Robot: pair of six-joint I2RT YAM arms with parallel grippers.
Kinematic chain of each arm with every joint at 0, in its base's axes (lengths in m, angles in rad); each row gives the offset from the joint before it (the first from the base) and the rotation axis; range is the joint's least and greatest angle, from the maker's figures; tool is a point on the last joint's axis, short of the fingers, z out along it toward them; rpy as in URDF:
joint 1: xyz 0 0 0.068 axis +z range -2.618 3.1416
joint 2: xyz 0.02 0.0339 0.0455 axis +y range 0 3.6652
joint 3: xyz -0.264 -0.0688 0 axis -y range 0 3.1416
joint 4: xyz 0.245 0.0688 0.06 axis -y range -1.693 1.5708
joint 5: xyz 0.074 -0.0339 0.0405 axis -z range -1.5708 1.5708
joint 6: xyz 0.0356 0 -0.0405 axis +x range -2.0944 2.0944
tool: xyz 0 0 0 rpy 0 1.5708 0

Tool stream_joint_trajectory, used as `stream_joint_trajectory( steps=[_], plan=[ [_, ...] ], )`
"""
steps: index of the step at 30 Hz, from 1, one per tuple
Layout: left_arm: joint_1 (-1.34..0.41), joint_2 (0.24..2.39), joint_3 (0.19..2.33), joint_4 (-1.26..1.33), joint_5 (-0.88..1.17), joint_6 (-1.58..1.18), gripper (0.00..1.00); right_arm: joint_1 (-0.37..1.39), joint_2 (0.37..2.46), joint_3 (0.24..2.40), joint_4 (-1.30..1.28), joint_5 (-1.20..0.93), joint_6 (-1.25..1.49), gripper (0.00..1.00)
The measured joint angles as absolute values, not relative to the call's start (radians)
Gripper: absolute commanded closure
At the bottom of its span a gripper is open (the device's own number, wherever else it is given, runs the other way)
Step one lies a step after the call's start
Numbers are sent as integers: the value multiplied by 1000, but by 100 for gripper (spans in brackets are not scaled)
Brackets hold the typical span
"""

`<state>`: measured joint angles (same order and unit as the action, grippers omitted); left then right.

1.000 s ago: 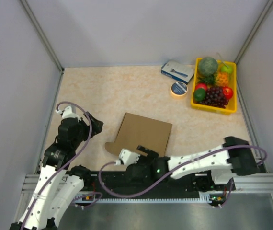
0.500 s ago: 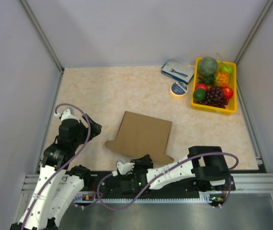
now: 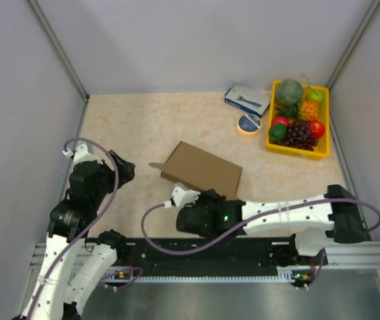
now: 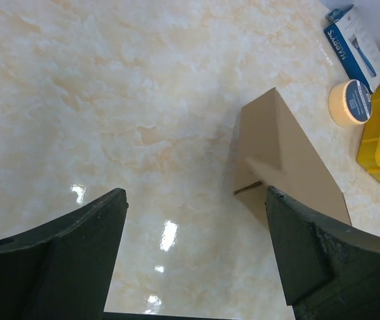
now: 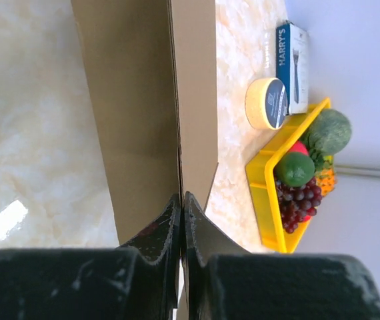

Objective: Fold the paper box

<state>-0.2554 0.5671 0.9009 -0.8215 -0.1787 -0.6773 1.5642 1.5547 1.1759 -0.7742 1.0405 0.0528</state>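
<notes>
The paper box (image 3: 203, 167), brown cardboard already partly folded, stands tilted on the table's middle with its near edge raised. My right gripper (image 3: 209, 195) is shut on that near edge. In the right wrist view its fingers (image 5: 182, 197) press together on the cardboard (image 5: 137, 100), right at a crease line. To the left of the box, apart from it, my left gripper (image 3: 127, 171) stands open. Only bare table shows between its fingers (image 4: 195, 200), and the box (image 4: 290, 160) lies ahead to the right.
A yellow fruit tray (image 3: 295, 152) sits at the back right. A blue-and-white carton (image 3: 247, 99) and a tape roll (image 3: 249, 123) lie beside it. The enclosure walls stand close on the left and right.
My right gripper has shut on the box's near edge and raised it, so the box now tilts. The left arm has drawn slightly to the left.
</notes>
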Motion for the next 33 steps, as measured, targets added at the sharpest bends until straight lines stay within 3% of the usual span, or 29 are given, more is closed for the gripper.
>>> stream_joint_trajectory(
  steps=[5, 11, 18, 33],
  plan=[
    [-255, 567, 907, -823, -185, -680, 11, 1415, 1410, 1245, -770, 863, -28, 100],
    [-255, 534, 907, -814, -168, -678, 13, 1161, 1298, 1330, -753, 440, -111, 100],
    [-254, 572, 904, -741, 28, -578, 15, 955, 1318, 1342, -776, 15, -231, 100],
    [-252, 971, 957, -472, 322, -96, 17, 818, 1369, 1383, -790, -178, -381, 100]
  ],
)
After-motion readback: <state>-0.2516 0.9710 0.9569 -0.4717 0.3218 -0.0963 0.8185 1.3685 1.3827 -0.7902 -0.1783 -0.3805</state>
